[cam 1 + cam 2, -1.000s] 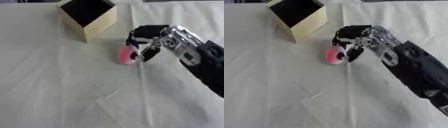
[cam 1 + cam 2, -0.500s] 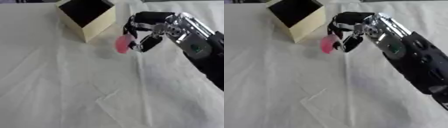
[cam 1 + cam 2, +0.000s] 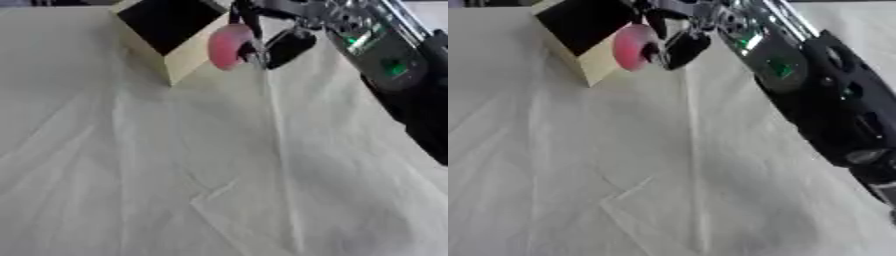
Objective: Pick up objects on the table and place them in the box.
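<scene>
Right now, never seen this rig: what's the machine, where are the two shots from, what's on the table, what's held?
It is a humanoid upper body driven by a person. Both pictures come from a stereo camera in its head, looking down: left eye and right eye, the same moment. The right hand comes in from the upper right, its fingers curled round a pink object, carried in the air beside an open box. The box stands on a cream cloth that covers the table. The left hand is out of view.

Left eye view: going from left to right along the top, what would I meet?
The open box → the pink object, held up beside the box → the right hand curled round it → the robot's black and silver arm.
</scene>
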Action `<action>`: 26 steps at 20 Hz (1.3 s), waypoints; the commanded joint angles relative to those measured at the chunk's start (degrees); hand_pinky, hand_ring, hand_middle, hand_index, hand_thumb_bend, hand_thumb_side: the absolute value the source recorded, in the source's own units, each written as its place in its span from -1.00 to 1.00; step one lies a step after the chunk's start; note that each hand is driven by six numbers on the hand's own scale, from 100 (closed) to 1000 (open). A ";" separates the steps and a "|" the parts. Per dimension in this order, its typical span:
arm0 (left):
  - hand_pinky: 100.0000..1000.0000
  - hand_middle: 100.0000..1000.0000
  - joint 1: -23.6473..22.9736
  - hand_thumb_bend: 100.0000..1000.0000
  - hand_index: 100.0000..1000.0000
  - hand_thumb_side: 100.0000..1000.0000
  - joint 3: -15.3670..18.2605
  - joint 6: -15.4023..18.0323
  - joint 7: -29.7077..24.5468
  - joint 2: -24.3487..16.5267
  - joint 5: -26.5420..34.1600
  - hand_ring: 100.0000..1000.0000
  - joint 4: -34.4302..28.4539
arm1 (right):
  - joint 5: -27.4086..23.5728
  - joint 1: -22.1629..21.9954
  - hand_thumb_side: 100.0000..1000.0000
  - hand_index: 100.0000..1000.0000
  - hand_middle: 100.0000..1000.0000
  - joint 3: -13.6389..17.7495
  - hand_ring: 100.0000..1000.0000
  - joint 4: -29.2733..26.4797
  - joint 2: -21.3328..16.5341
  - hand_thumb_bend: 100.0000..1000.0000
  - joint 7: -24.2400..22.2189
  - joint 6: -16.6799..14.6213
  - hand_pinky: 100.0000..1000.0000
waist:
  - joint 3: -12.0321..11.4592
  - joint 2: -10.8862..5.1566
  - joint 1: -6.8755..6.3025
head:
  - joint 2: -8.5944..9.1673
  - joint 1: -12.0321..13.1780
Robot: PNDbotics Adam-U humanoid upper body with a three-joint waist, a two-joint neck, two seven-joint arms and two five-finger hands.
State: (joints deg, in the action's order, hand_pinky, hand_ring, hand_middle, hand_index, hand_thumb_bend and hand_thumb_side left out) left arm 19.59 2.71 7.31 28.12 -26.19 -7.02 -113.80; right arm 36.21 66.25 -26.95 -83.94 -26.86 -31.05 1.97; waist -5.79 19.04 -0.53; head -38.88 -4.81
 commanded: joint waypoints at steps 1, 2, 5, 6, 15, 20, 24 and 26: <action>0.39 0.49 1.14 -1.00 0.72 0.49 0.34 0.18 -0.33 -0.47 0.14 0.29 -0.79 | 2.85 4.23 -1.00 0.21 -0.46 2.12 -0.02 3.10 2.66 -1.00 2.63 0.63 0.45 | -0.27 -0.86 -0.02 | 1.68 -2.00; 0.39 0.49 1.26 -1.00 0.72 0.49 0.29 0.21 -0.42 -0.46 0.18 0.29 -0.79 | 3.67 5.29 -1.00 0.21 -0.46 2.73 -0.02 4.41 3.79 -1.00 3.39 1.17 0.45 | -0.37 -0.75 0.01 | 2.01 -2.63; 0.39 0.50 1.57 -1.00 0.72 0.49 0.13 0.25 -0.65 -0.43 0.35 0.29 -0.79 | 6.17 7.74 -1.00 0.21 -0.46 4.95 -0.03 8.45 7.31 -1.00 5.83 3.20 0.45 | -0.88 -0.45 0.15 | 2.87 -4.09; 0.39 0.50 1.65 -1.00 0.72 0.49 0.05 0.27 -0.76 -0.42 0.41 0.29 -0.79 | 7.00 8.39 -1.00 0.22 -0.46 5.58 -0.03 9.81 8.38 -1.00 6.66 3.67 0.45 | -1.07 -0.38 0.21 | 3.05 -4.38; 0.39 0.51 2.55 -1.00 0.72 0.49 -0.43 0.35 -1.64 -0.17 0.92 0.28 -0.79 | 14.56 11.84 -1.00 0.23 -0.43 10.31 -0.02 22.09 16.34 -1.00 13.66 3.41 0.46 | -3.27 0.54 0.90 | 5.07 -6.08; 0.39 0.51 2.65 -1.00 0.72 0.49 -0.53 0.33 -1.89 -0.06 1.16 0.28 -0.79 | 18.92 12.74 -1.00 0.25 -0.42 12.34 0.00 29.18 19.01 -1.00 17.98 2.73 0.46 | -4.23 0.95 1.12 | 5.40 -6.76; 0.39 0.51 2.59 -1.00 0.72 0.49 -0.51 0.33 -1.96 0.13 1.30 0.28 -0.79 | 22.44 13.14 -1.00 0.27 -0.38 12.69 0.04 34.90 20.57 -1.00 20.28 0.62 0.48 | -4.51 1.14 1.24 | 4.95 -7.03; 0.39 0.51 2.50 -1.00 0.72 0.49 -0.51 0.32 -2.01 0.19 1.34 0.28 -0.79 | 24.24 13.44 -1.00 0.28 -0.36 12.64 0.08 37.83 21.07 -1.00 21.22 -0.50 0.49 | -4.56 1.17 1.30 | 4.76 -7.09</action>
State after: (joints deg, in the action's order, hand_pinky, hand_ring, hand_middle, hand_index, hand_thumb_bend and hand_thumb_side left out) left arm 21.67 1.96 7.57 26.31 -25.24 -6.04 -113.80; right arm 59.14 77.90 -14.80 -47.00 -5.81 -10.56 2.10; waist -10.22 21.27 1.10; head -34.23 -11.76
